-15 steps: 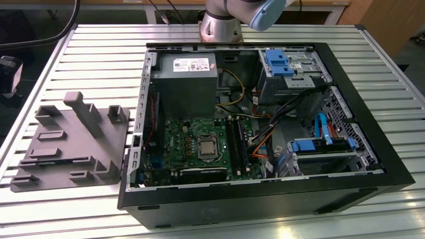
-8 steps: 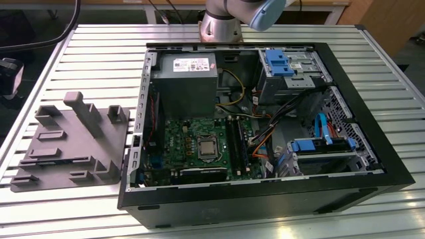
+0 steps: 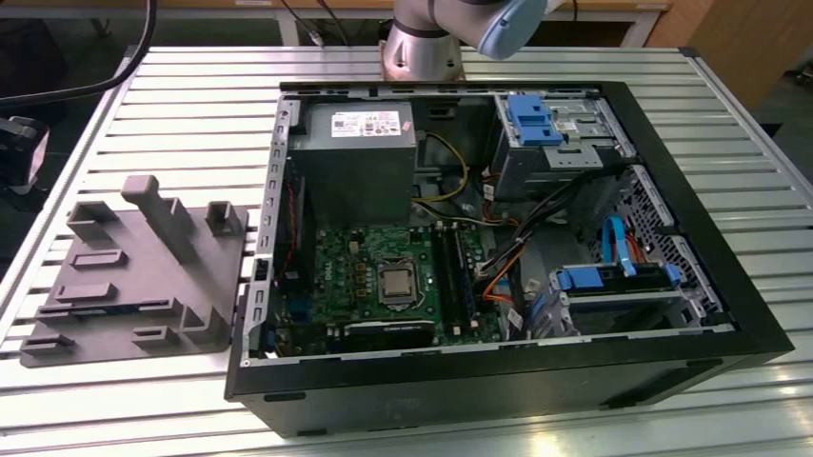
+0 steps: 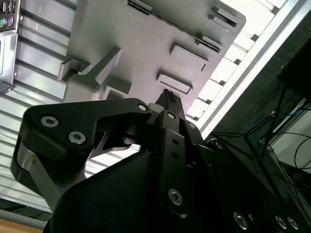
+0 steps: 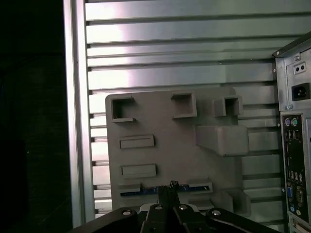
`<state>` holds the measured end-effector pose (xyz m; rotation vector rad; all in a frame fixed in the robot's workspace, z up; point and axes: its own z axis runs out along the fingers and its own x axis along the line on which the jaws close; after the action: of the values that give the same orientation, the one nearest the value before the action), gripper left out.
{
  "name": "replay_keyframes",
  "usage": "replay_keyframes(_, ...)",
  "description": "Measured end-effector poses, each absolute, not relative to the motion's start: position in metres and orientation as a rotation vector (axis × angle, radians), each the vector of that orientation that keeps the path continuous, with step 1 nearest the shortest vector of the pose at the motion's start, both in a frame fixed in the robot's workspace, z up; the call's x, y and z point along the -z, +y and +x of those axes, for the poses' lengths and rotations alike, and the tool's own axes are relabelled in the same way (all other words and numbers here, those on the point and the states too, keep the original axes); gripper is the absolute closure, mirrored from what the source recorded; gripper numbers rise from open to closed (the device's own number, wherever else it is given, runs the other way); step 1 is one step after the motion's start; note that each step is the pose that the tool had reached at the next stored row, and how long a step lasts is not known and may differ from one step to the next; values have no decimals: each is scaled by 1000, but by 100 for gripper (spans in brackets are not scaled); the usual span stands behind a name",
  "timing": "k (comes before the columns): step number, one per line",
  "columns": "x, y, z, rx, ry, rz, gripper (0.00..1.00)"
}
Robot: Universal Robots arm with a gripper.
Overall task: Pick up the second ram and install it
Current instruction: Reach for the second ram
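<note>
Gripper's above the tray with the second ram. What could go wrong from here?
1. The gripper hangs over the memory stick with its jaws together; lowered like that, it would likely hit the stick's edge instead of straddling it.
2. The stick sits in a narrow groove of the grey tray, raised blocks nearby; an off-centre approach could catch them.
3. The orange cables lie right beside the motherboard's slots and might snag the stick at insertion.
</note>
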<state>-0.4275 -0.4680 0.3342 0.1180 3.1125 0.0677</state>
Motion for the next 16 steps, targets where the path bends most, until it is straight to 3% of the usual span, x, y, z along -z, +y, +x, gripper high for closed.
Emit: replay_keyframes(16, -324, -470, -428, -68, 3113, 118, 89)
